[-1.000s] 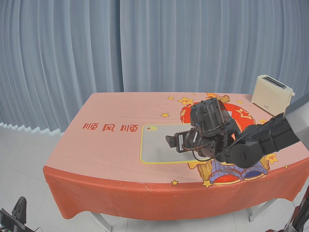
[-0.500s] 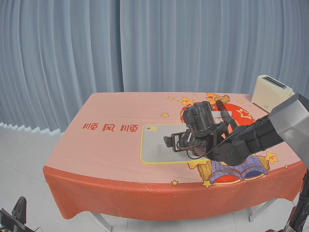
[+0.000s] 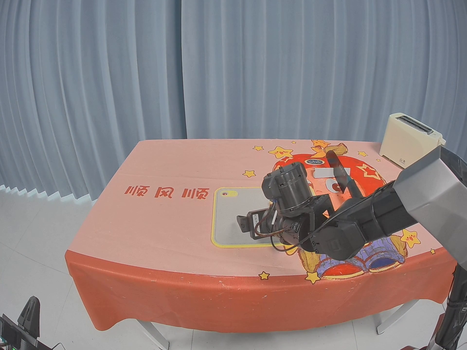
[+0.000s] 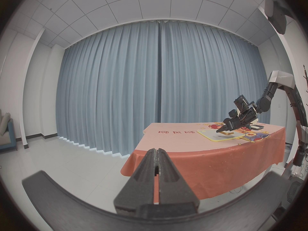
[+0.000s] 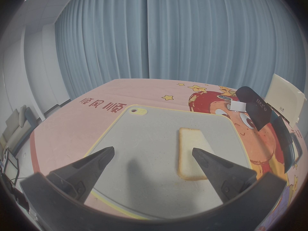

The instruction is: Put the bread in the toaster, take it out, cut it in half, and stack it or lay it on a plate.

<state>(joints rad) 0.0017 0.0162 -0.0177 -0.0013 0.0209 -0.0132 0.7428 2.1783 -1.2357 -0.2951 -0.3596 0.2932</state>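
The right gripper [image 5: 152, 149] hung just above the cutting board [image 5: 144, 135], its two fingers spread wide with nothing between them. In the head view it [image 3: 242, 221] sat over the board's [image 3: 226, 229] near half, the arm reaching in from the right.

The bread [image 5: 189, 143], a single pale slice, lay flat on the board's grey surface, under one finger's tip. From the left wrist view the slice [image 4: 227, 133] showed as a thin tan shape on the board [image 4: 213, 135], directly under the right gripper [image 4: 221, 130].

Beyond the board a black, blade-shaped piece [image 5: 255, 108] stood tilted over the cartoon print on the tablecloth [image 3: 165, 171]. The cream toaster [image 3: 410, 142] stood at the table's far right corner, well apart from the board; its top slot was dark, and what it held could not be told.

The left gripper [image 4: 157, 151] had its fingers pressed together, holding nothing, off the table and above the floor.
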